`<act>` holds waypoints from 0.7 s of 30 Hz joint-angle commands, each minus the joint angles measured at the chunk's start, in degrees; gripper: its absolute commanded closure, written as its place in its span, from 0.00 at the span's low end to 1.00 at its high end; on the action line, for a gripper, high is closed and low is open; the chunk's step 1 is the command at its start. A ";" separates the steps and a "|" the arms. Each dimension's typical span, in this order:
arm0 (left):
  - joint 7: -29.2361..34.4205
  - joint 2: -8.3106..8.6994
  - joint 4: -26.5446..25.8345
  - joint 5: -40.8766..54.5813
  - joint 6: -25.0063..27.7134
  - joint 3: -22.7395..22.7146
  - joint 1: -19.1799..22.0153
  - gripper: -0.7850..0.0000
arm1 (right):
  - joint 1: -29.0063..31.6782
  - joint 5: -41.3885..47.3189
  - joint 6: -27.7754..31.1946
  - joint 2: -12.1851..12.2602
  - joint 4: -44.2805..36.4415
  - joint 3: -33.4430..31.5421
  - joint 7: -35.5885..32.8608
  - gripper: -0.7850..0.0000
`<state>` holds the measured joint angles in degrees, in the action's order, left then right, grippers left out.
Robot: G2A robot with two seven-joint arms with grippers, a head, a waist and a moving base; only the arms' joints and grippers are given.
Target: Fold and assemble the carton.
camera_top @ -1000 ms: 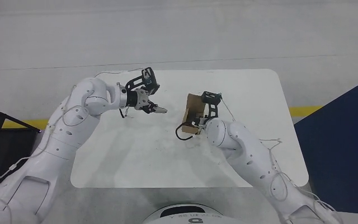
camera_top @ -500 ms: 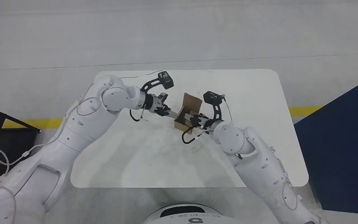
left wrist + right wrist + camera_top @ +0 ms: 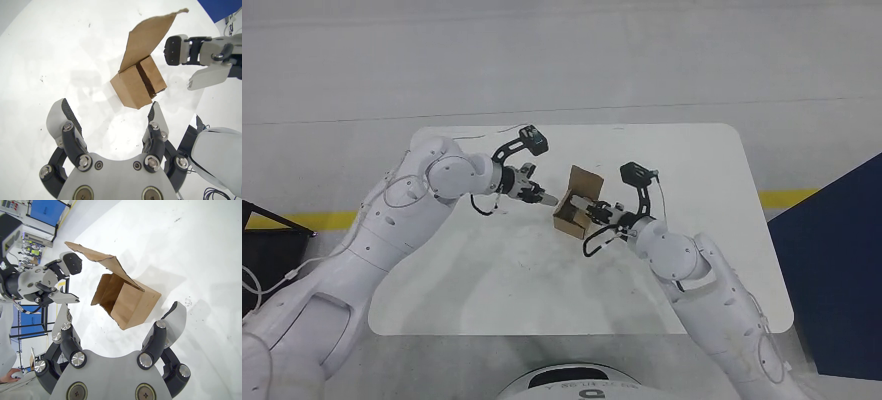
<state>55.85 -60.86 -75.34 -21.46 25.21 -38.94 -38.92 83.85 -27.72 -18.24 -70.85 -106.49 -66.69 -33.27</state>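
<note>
1. The carton (image 3: 577,200) is sitting mid-table (image 3: 692,160), with its long flap (image 3: 149,36) sticking up loose.
2. The left gripper (image 3: 545,198) is hanging just left of the carton. Its jaws are spread wide and gripping nothing, with one fingertip close by a carton corner.
3. The right gripper (image 3: 589,212) is hanging just right of the carton, likewise wide open and empty.
4. The step is likely folding the long flap down. One gripper should be bracing the body while the other is pushing near the crease, not at the ragged tip.
5. The right wrist view is showing the open end and hollow inside. The left wrist view is showing the opposite face, two flaps meeting at a dark seam.
</note>
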 commanded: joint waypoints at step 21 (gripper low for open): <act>-1.79 -8.69 14.34 0.61 2.79 10.78 6.86 0.85 | 3.35 2.84 9.18 0.80 1.25 -2.86 0.96 0.21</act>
<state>54.16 -69.18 -61.61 -21.34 27.06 -28.48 -32.16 87.22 -24.83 -9.18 -70.09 -105.19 -69.52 -32.05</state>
